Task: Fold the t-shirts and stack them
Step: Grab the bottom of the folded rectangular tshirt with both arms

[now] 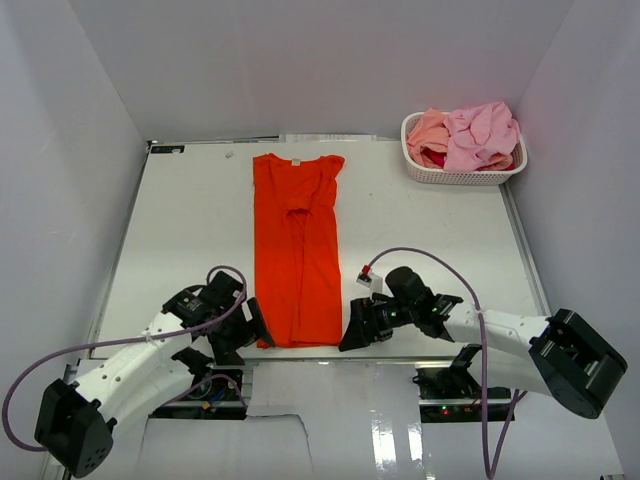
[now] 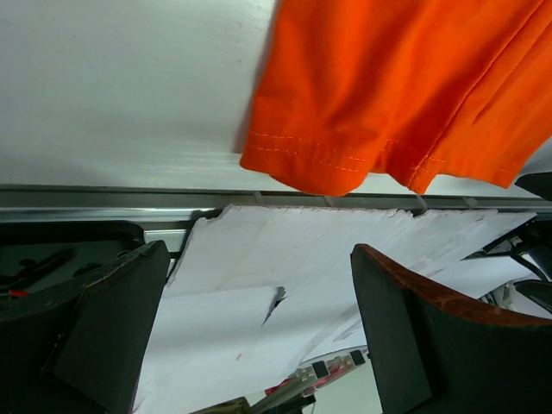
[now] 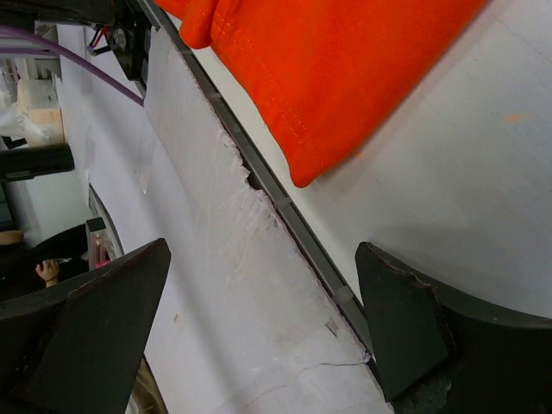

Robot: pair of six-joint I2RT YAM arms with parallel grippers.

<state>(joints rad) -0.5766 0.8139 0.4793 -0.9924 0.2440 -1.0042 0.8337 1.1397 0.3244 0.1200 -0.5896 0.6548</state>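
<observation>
Top external view: the left gripper (image 1: 252,328) and right gripper (image 1: 352,330) both have their fingers spread and empty, just beside the near hem corners of the orange-red t-shirt (image 1: 297,250). It lies folded into a long strip on the table (image 1: 190,230), its hem at the near edge. A pinch there could catch only the top layer or strike the edge rail, dragging the fold apart. Far right of it, the basket (image 1: 462,175) holds more shirts (image 1: 478,135)

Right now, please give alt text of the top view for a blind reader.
An orange-red t-shirt lies folded lengthwise on a white table, the left gripper and right gripper open beside its near hem. A basket of pink shirts sits far right.
</observation>
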